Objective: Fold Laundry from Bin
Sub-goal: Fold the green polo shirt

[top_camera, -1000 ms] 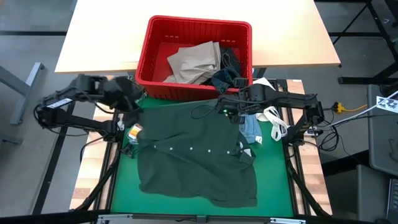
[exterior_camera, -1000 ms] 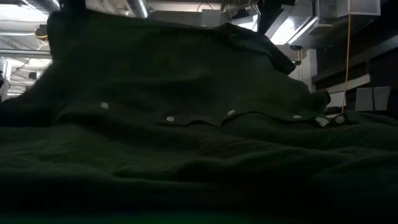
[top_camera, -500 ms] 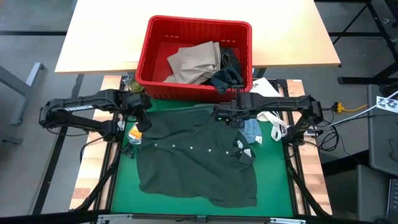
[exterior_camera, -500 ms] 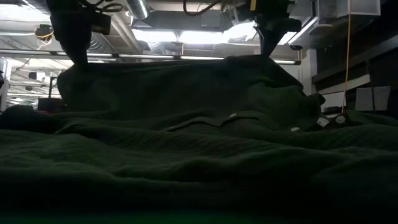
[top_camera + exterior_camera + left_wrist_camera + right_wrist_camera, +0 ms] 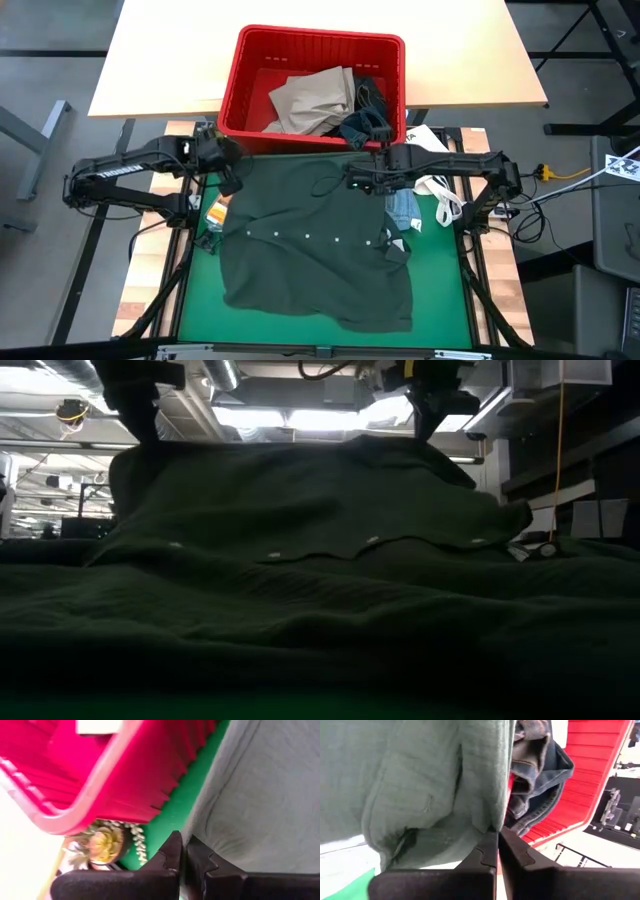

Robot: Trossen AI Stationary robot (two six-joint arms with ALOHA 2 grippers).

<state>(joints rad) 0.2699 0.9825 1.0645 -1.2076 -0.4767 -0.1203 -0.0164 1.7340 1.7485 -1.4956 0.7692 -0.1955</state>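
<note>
While both arms reach in over the table's left and right sides, the dark green garment (image 5: 315, 250) lies spread on the green mat (image 5: 440, 290) — its far hem lifted at two corners. Left gripper (image 5: 232, 176) pinches the corner just before the red bin (image 5: 235, 90), fingers (image 5: 170, 855) closed tight on the cloth. Right gripper (image 5: 352, 181) nips the opposite corner, fingers (image 5: 487, 852) clamped on fabric. Tan trousers (image 5: 315, 98) and dark denim (image 5: 365, 120) sit in the bin — denim draped over its near rim. Light blue garment (image 5: 404, 208) lies beside the green one's right edge.
</note>
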